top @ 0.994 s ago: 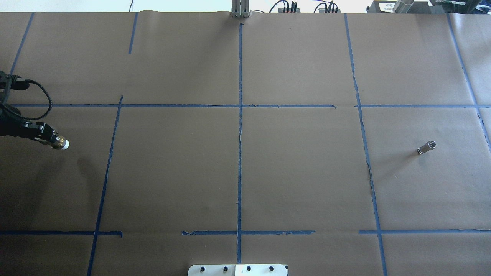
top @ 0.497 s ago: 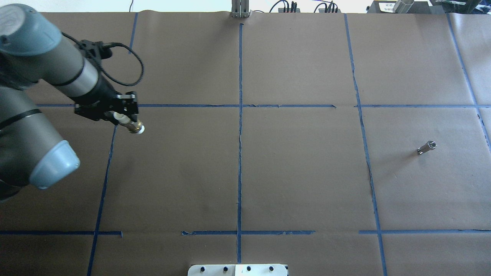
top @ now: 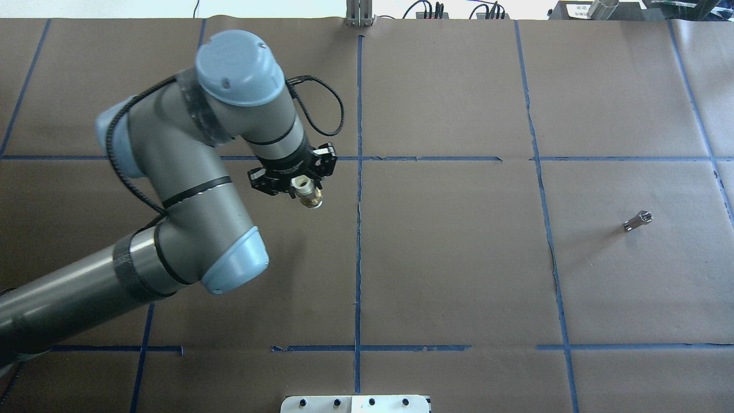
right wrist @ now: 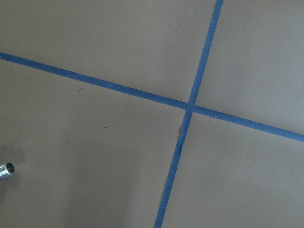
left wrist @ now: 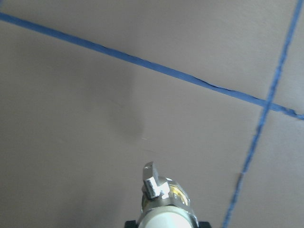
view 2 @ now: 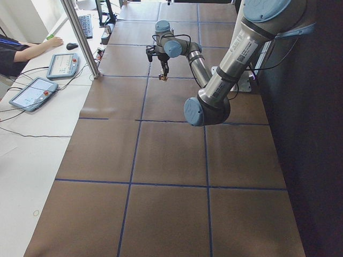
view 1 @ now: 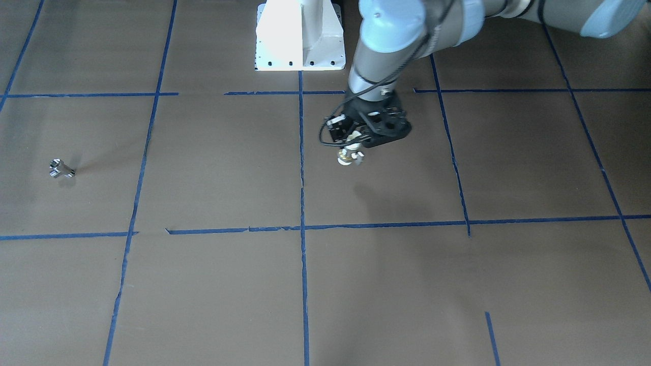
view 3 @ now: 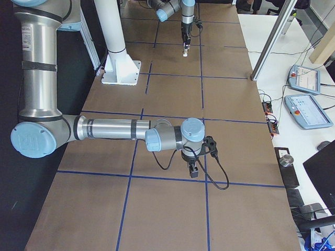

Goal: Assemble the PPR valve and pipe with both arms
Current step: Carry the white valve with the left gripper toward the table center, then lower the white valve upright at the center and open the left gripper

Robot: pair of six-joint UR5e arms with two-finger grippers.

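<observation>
PPR valve (top: 310,197) in left gripper (top: 299,185) grasp, pipe (top: 637,221) well apart.

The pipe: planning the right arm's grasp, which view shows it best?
Overhead exterior: the pipe lies whole and unobstructed, open end visible. Front-facing shows it whole too, but blurrier. The right wrist view catches only one end at the frame edge.

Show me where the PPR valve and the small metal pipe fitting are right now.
PPR valve (top: 308,193), overhead exterior view, on its brass middle.
pipe (top: 637,221), overhead exterior view, on the middle of its shiny body.
</observation>
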